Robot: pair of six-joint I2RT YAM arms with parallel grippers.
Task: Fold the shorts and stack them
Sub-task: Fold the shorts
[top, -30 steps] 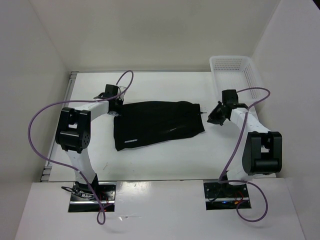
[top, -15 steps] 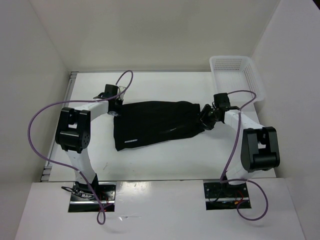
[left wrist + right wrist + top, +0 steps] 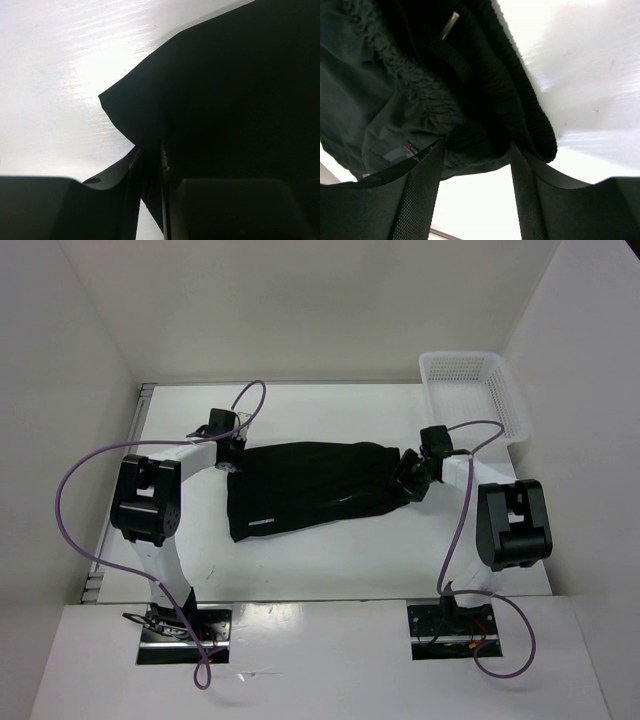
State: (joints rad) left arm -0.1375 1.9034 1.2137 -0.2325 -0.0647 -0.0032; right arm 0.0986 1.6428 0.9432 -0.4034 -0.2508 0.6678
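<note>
table point(image 3: 330, 570): white, walled on three sides, carries everything
shorts point(image 3: 310, 488): black, spread flat mid-table, long side running left-right, between the two grippers; waistband end to the right, leg end to the left
basket point(image 3: 505, 390): white mesh, far right corner of table, apart from shorts
left arm point(image 3: 150, 500): reaches to far-left corner of shorts
right arm point(image 3: 512, 525): elbow near right edge, wrist angled in to right end of shorts
cables point(image 3: 75, 480): purple, one loop off each arm
left gripper point(image 3: 232, 462): on shorts' far-left corner; wrist view shows fingers point(image 3: 135, 170) close together with the cloth corner between them; pinched or slack, cannot tell
right gripper point(image 3: 408, 480): jaws spread wide, released; fingers point(image 3: 420, 190) straddle the gathered waistband point(image 3: 520, 100), cloth bunched in the gap, not clamped
logo point(image 3: 262, 523): small white mark near the shorts' near-left edge
</note>
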